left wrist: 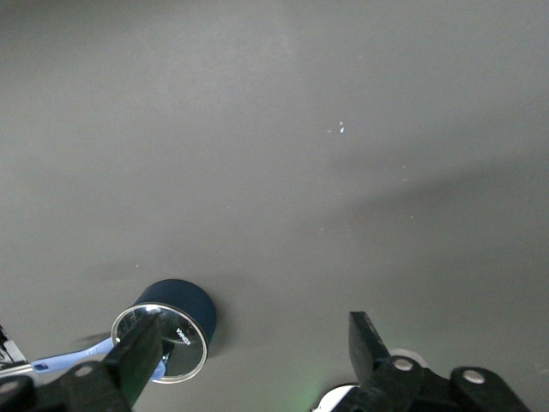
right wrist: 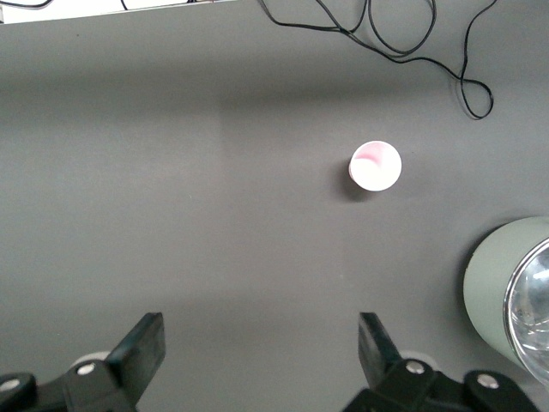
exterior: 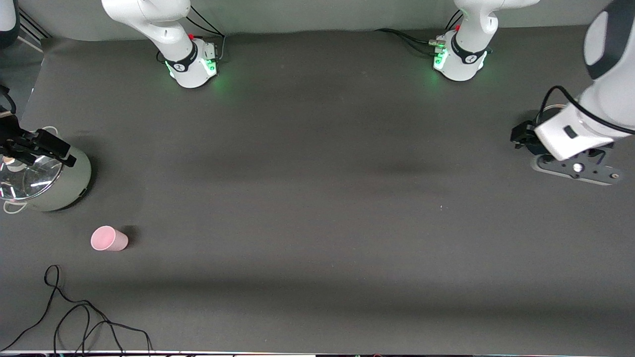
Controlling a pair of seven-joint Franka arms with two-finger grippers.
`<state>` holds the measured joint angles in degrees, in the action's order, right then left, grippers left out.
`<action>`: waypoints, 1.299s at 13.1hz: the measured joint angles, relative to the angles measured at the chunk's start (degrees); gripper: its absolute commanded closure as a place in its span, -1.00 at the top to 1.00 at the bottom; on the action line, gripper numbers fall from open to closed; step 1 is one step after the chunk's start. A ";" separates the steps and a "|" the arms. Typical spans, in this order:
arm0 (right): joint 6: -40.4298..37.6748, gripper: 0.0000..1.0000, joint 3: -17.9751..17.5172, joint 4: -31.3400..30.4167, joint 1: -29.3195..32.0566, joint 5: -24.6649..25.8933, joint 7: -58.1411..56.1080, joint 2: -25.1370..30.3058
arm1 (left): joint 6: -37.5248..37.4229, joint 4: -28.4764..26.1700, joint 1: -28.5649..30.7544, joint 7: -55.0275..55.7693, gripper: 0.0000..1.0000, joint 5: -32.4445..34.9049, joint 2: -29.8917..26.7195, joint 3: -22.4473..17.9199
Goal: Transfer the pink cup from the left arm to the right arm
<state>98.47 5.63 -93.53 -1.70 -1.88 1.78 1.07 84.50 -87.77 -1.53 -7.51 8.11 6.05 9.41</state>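
The pink cup (exterior: pixel 109 238) stands upright on the dark table near the right arm's end, nearer to the front camera than the grey-green pot. It also shows in the right wrist view (right wrist: pixel 375 165), mouth up. My right gripper (exterior: pixel 34 146) is up over the grey-green pot's glass lid, open and empty (right wrist: pixel 262 343), apart from the cup. My left gripper (exterior: pixel 523 136) is at the left arm's end of the table, open and empty (left wrist: pixel 253 352), far from the cup.
The grey-green pot (exterior: pixel 54 183) with a glass lid stands at the right arm's end and shows in the right wrist view (right wrist: pixel 506 292). A dark blue pot (left wrist: pixel 167 330) sits beside the left gripper. A loose black cable (exterior: pixel 74 317) lies near the front edge.
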 measured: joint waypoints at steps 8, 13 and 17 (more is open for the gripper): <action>-5.02 1.00 0.51 0.01 -0.01 0.22 -4.56 -0.03 | 6.17 -10.80 -0.39 0.96 0.99 -5.19 -9.64 -6.44; -5.53 1.00 0.78 0.01 0.35 0.31 -7.69 -0.06 | 3.83 -9.49 -0.40 4.20 0.99 -7.54 -8.62 -6.77; -5.68 1.00 0.78 0.01 0.35 0.32 -7.74 -0.06 | 4.68 -5.93 -0.50 4.20 0.99 -7.51 -5.38 -6.60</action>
<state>92.78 6.41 -93.52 -1.35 -1.56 -5.96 1.01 89.19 -93.70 -2.03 -3.31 0.61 0.67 2.81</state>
